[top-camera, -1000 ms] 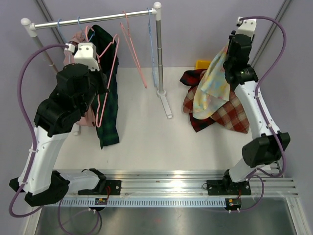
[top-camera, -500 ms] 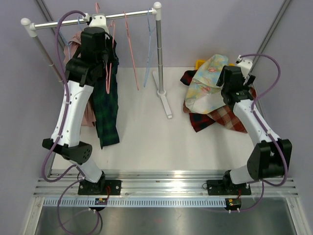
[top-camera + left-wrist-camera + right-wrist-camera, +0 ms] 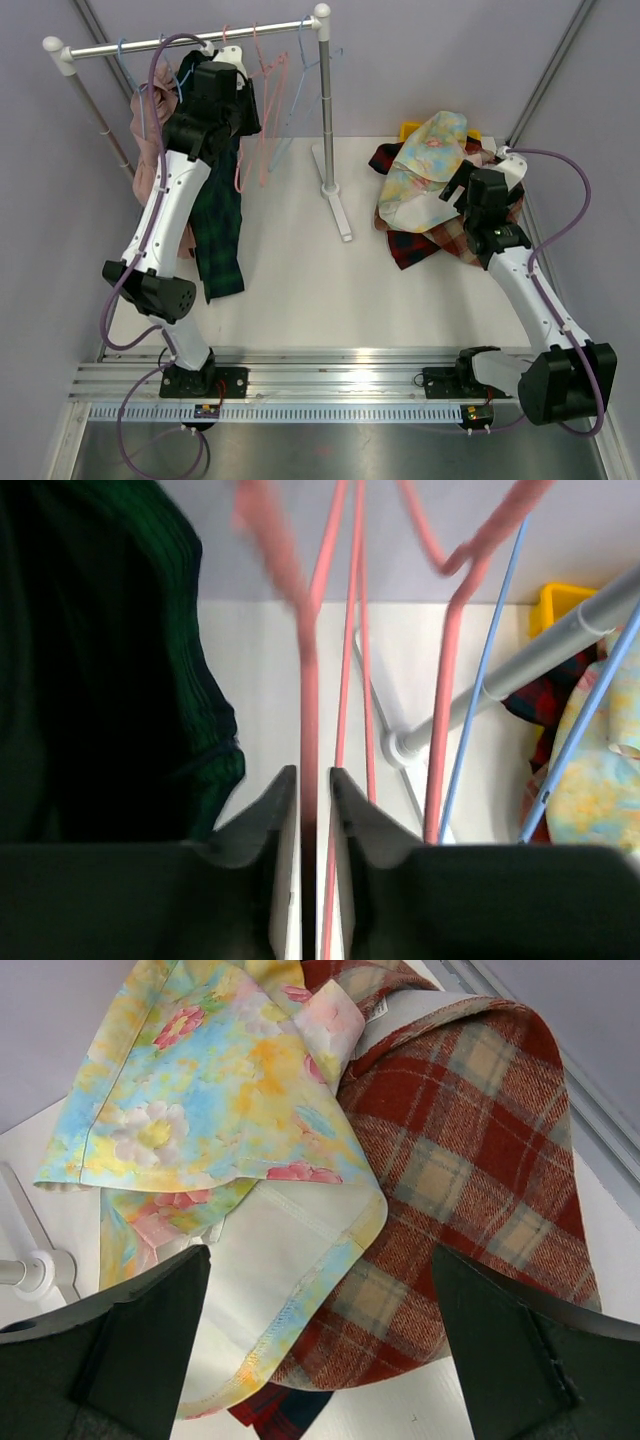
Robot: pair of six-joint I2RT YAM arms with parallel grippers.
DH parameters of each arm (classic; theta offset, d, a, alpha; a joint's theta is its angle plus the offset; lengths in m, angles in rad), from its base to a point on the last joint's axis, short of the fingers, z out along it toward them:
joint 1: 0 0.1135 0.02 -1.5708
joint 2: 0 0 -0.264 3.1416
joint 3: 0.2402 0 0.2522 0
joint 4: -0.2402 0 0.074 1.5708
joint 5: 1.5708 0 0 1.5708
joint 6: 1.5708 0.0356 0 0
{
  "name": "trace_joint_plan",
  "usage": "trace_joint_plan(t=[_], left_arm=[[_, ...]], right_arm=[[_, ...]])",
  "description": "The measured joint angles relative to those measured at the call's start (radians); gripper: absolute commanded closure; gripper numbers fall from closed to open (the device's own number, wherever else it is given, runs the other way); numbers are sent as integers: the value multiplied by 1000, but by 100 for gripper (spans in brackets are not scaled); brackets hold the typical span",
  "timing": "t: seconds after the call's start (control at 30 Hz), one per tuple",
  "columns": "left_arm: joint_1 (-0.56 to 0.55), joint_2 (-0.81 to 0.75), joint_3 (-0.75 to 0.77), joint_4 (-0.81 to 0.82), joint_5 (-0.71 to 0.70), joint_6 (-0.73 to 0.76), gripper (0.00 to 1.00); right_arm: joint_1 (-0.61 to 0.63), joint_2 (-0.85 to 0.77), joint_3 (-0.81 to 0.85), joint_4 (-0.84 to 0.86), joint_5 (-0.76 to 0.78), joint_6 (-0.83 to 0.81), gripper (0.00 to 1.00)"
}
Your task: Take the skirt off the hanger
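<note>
My left gripper (image 3: 236, 78) is up by the rack rail (image 3: 120, 46), slightly open around the bar of an empty pink hanger (image 3: 262, 135). In the left wrist view the pink bar (image 3: 308, 710) runs between the nearly closed fingers (image 3: 278, 815). A dark green plaid skirt (image 3: 220, 220) hangs just left of it. My right gripper (image 3: 470, 190) is open and empty above the floral skirt (image 3: 425, 160), which lies on a red plaid skirt (image 3: 465, 240). In the right wrist view both show, the floral skirt (image 3: 200, 1110) and the plaid skirt (image 3: 470, 1160), with the fingers (image 3: 140, 1345) wide apart.
A pink garment (image 3: 150, 135) hangs at the rail's left end. More pink and blue hangers (image 3: 480, 710) hang near the rack post (image 3: 323, 100), whose foot (image 3: 340, 215) lies on the table. A yellow bin (image 3: 410, 128) sits behind the skirt pile.
My left arm swung down and carried the pink hanger to the rail. My right gripper came down, left the floral skirt on the pile and drew back toward the front.
</note>
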Motion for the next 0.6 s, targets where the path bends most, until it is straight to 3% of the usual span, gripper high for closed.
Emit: trace_joint_plan(t=[0.03,0.13,0.27,0.6], left_arm=[[0,-8,-14,-6,3,0,51],[-1,-42,-36,-23,1,-4,31],[-2,-115,-34,-45,-28,4,28],[70,-333,-106,-48,-97,20,30]], right_arm=[[0,-3,0,-3,-1,0,1],[0,-26,0,-21,-8,4,1],[0,-72,0,-35,-28,17,1],[0,-151,0,-80,-76,25,1]])
